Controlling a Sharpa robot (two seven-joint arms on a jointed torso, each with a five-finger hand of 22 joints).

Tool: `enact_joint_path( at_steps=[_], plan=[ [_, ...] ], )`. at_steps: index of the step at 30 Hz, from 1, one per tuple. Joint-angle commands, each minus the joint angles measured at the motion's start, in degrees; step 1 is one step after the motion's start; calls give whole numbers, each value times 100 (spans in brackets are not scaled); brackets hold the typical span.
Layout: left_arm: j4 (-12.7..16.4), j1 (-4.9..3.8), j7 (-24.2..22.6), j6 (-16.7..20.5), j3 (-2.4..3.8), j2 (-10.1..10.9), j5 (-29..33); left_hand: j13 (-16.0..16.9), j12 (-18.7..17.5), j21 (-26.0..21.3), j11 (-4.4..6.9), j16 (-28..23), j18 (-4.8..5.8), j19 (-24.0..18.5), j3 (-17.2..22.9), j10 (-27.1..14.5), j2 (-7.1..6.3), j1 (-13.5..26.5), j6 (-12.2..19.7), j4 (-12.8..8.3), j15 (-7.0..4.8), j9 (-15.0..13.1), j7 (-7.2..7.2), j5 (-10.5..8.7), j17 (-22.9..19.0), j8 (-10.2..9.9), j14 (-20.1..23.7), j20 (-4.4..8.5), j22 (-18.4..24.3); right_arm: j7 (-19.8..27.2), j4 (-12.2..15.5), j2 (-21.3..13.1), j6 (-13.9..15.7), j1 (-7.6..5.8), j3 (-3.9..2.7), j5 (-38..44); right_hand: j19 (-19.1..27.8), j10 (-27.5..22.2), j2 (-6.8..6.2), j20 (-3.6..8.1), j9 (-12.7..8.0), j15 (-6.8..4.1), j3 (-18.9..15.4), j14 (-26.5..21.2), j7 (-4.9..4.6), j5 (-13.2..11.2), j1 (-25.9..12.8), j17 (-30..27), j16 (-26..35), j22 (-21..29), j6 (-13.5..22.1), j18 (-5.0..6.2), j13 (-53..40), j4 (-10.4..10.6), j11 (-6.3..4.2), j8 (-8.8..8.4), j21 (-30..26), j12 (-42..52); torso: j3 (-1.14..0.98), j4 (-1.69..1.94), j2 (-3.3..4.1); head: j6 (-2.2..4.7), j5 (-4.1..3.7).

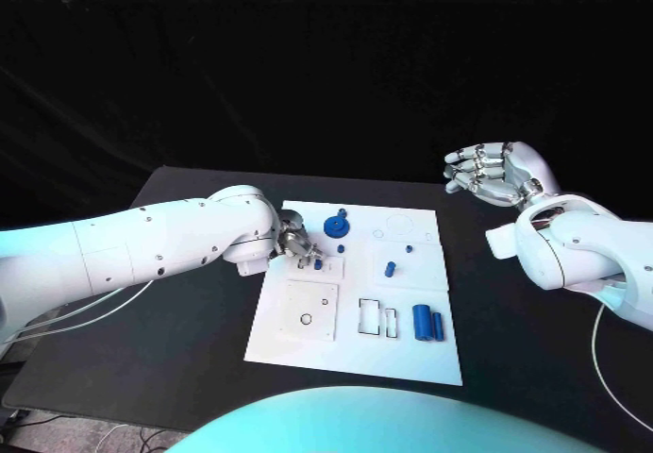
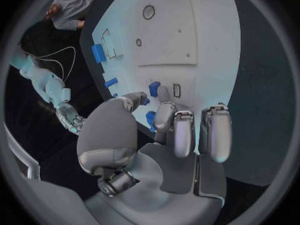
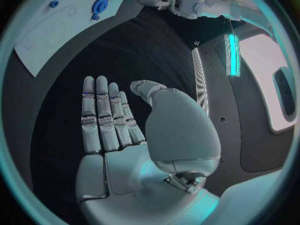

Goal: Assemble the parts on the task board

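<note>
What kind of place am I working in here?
Likely a robot lab or test bench: a black table against a dark backdrop, a white task board with small blue parts, and loose cables at the table edge.

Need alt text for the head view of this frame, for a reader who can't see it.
The left hand reaches onto the white task board at a small blue part, fingers bent over it. The right hand hovers off the board, holding nothing. A blue disc and other blue parts lie on the board.
</note>
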State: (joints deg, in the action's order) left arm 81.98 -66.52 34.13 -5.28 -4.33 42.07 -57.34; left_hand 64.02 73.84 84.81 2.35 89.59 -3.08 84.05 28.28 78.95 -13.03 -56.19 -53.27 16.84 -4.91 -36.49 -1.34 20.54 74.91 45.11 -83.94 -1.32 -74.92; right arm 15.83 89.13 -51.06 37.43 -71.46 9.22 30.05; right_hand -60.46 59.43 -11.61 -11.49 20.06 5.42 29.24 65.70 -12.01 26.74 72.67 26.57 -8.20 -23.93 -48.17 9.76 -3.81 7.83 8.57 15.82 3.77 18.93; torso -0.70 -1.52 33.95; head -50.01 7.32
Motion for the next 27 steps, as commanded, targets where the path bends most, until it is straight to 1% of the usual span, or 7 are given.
enact_joint_path(
  at_steps=[1,4,7,12,13,16,27],
  plan=[
    [108,-50,-31,-5,64,72,250,-29,-30,13,-3,8,114,124,-50,5,4,44,-15,-13,-46,-8,-23,-21,1431,-30,-585,24,-804,23,-1,-2,-78,5,0,55,5,28,2,-24,-7,21,-28,3,-60,-32,-58,-5,36,5,-15,62,9,17,7,-21,6,-18,-1,-1,2,1,2],
    [192,-128,-36,-93,145,157,408,-196,-147,-30,-15,-21,98,85,-121,-90,5,11,51,-22,-39,-7,-40,-5,1364,-62,-566,20,-746,23,-10,-2,-79,7,0,55,5,28,2,-24,-7,21,-28,3,-60,-32,-58,-5,36,5,-15,62,9,17,7,-21,6,-18,2,0,4,21,-8],
    [232,-301,-25,-300,206,239,518,-565,-409,-172,-119,-125,52,-38,-280,-319,71,14,375,-11,37,77,-171,-15,1134,-306,-501,-31,-565,22,-23,1,-83,9,0,55,5,28,2,-24,-7,21,-28,3,-60,-32,-58,-5,36,5,-15,62,9,17,7,-21,6,-18,0,5,-1,43,4],
    [130,-539,-22,-496,255,286,520,-533,-398,-228,-204,-151,35,-78,-396,-366,90,-158,488,-17,111,179,-263,2,1084,-508,-489,-102,-502,19,-37,10,-89,15,1,55,5,28,6,-25,-8,21,-30,4,-59,-38,-62,-7,38,13,-15,63,9,20,6,-22,6,-19,-12,7,2,77,-4],
    [29,-599,-30,-523,263,257,505,-730,-534,-251,-273,-160,30,-94,-458,-501,108,-207,654,-12,166,302,-349,5,1065,-712,-484,-145,-477,20,-42,14,-92,21,1,55,5,29,7,-25,-8,21,-29,4,-59,-38,-62,-7,39,14,-15,63,9,19,6,-22,6,-19,-6,5,5,92,-4],
    [-216,-669,-14,-529,271,146,427,-1316,-949,-345,-402,-186,1,-170,-565,-860,148,-292,897,-11,280,506,-493,4,1011,-1000,-467,-237,-365,22,-61,30,-99,37,1,55,5,29,7,-25,-8,21,-29,4,-59,-38,-62,-7,39,14,-15,63,9,19,6,-22,6,-19,5,2,9,127,-20],
    [-1017,-720,-39,-685,215,-304,-52,-1493,-1073,-365,-427,-184,-7,-185,-599,-957,199,-323,928,-13,308,564,-514,6,1016,-1058,-468,-272,-342,27,-92,58,-106,71,1,55,3,31,15,-24,-8,18,-23,8,-55,-34,-52,-9,40,23,-18,65,9,13,2,-21,8,-19,10,7,18,139,5]
  ],
)
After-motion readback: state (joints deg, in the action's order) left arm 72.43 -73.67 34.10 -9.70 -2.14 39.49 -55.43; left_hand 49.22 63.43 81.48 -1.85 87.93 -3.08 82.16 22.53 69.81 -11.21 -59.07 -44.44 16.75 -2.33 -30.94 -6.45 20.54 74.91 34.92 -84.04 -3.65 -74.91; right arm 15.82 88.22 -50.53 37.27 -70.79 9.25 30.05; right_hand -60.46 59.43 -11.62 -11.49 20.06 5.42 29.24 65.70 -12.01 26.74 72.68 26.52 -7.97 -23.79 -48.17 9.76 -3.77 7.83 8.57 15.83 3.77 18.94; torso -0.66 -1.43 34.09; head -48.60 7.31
